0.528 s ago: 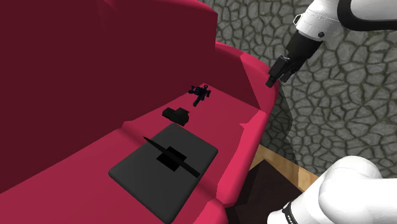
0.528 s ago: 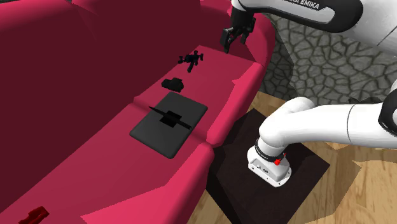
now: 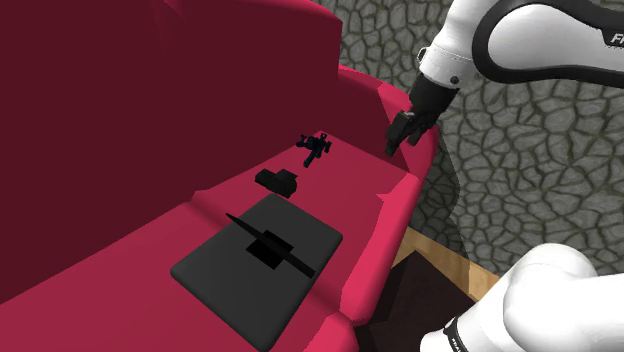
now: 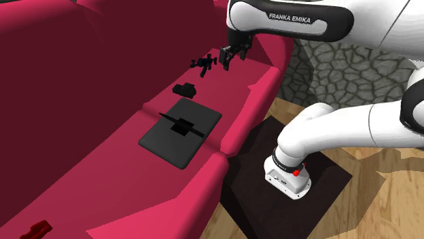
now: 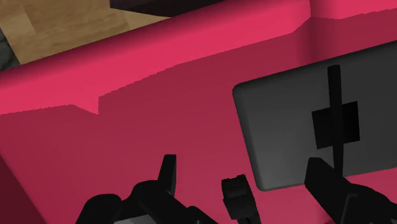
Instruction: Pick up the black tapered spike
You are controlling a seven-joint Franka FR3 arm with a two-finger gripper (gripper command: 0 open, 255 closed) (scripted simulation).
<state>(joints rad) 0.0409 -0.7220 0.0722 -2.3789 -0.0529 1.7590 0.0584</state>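
The black tapered spike [image 3: 243, 228] [image 4: 170, 119] [image 5: 333, 86] lies flat across a dark grey slab [image 3: 225, 275] [image 4: 163, 146] [image 5: 280, 127] on the red sofa seat. A black square block [image 3: 268, 247] [image 5: 335, 123] sits at the spike's middle. My gripper [image 3: 398, 135] [image 4: 227, 58] [image 5: 213, 203] hangs open over the far end of the seat, well away from the spike and close to a small black toy-like object [image 3: 316, 147] [image 4: 204, 63]. Nothing is between the fingers.
A small black block [image 3: 276, 180] [image 4: 183, 89] rests on the seat between the toy-like object and the slab. The sofa's front edge runs along the seat's near side, its tall backrest [image 3: 150, 100] along the other. Wooden floor and a stone wall lie beyond.
The gripper has moved down and toward the shoulder view's left, from beside the sofa's far corner to over the seat near the toy-like object. The objects have not moved.
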